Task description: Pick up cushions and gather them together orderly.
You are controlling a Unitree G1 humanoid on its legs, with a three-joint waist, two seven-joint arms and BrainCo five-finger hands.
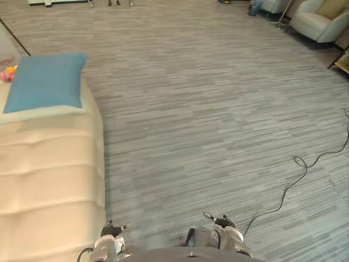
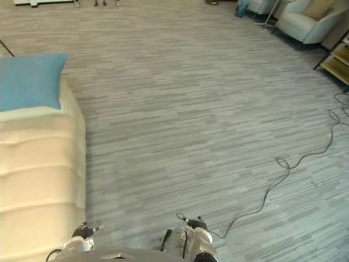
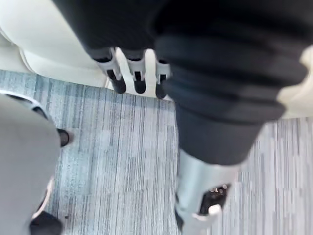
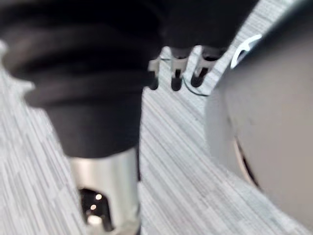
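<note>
A blue cushion [image 1: 46, 82] lies flat on the far end of a cream sofa [image 1: 49, 174] at my left, on top of a pale cream cushion [image 1: 43, 113] whose edge shows beneath it. My left hand [image 3: 138, 78] hangs low beside the sofa's base, fingers straight and holding nothing. My right hand [image 4: 176, 73] hangs over the grey carpet, fingers straight and empty too. Both hands are well below and short of the blue cushion.
A small pink and orange toy [image 1: 6, 72] sits behind the blue cushion. A pale armchair [image 1: 319, 22] with a tan cushion [image 1: 332, 7] stands at the far right, and a low shelf [image 2: 338, 60] beside it. Grey carpet [image 1: 218, 109] stretches ahead.
</note>
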